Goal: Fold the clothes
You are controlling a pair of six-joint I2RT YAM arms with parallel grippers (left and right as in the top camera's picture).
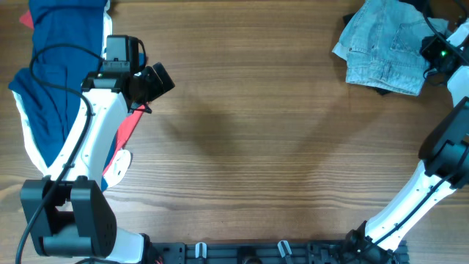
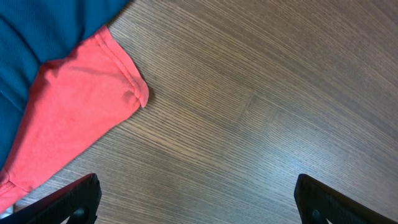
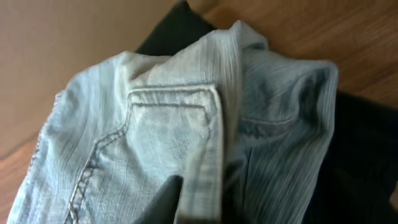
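Observation:
The pale denim shorts [image 1: 385,44] lie crumpled at the far right of the table, on top of a black garment [image 3: 364,168]. My right gripper [image 1: 432,53] is at their right side; in the right wrist view it [image 3: 199,202] is shut on a folded edge of the shorts [image 3: 168,124]. The navy garment [image 1: 58,81] with a red part [image 1: 130,125] and white edges lies at the far left. My left gripper [image 1: 157,81] is open and empty over bare wood [image 2: 199,199], just right of the red sleeve [image 2: 74,118] and navy cloth [image 2: 37,31].
The wooden table [image 1: 249,139] stretches between the two piles. The left arm's white body [image 1: 95,139] lies over the navy garment. The right arm [image 1: 440,161] reaches up along the right edge. A dark rail [image 1: 249,253] runs along the front edge.

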